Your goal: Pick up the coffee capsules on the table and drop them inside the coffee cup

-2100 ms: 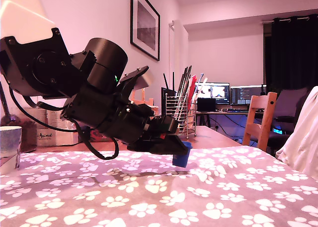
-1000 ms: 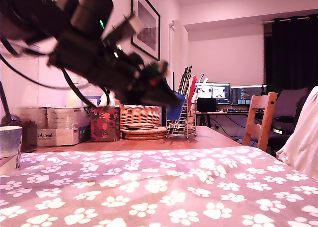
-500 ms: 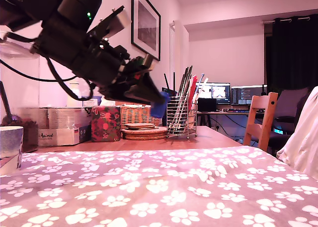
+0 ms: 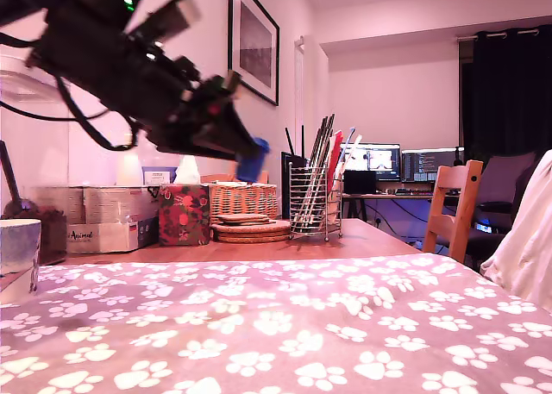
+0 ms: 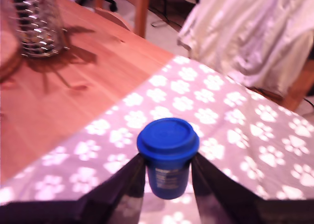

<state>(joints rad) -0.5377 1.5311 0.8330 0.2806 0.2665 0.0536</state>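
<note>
a: where's your load?

b: the small dark-blue plastic coffee capsule (image 4: 253, 161) is clamped in the black two-fingered tool (image 4: 247, 155), high above the wooden worktop (image 4: 362, 235). in the wrist view the tool (image 5: 168, 179) has one finger on each side of the capsule's tapered body, just under the wide flat rim.

a: and the target?

b: the pale round coffee cup with the greyish-blue band (image 4: 15, 243) stands at the edge of the exterior view's left. it's partly cut off there and well apart from the capsule. the wrist view doesn't show it at all, but does show the grey cloth with white paw prints (image 5: 235, 131).

a: so what's my step?

b: the carry, i'd say. travel toward the exterior view's left at this height, so the capsule crosses above the cup's rim rather than into its wall.

a: anything about the grip?

b: the fingers pinch a tapered side, so a jolt could let it slide. move smoothly and don't ease the clamp on the way.

a: when do i release?

b: only once the cup's mouth sits under the capsule in the wrist view. centre it, come down close, then part the fingers. the cup looks much wider than the capsule, so you have some margin, but a high drop could bounce out.
</note>
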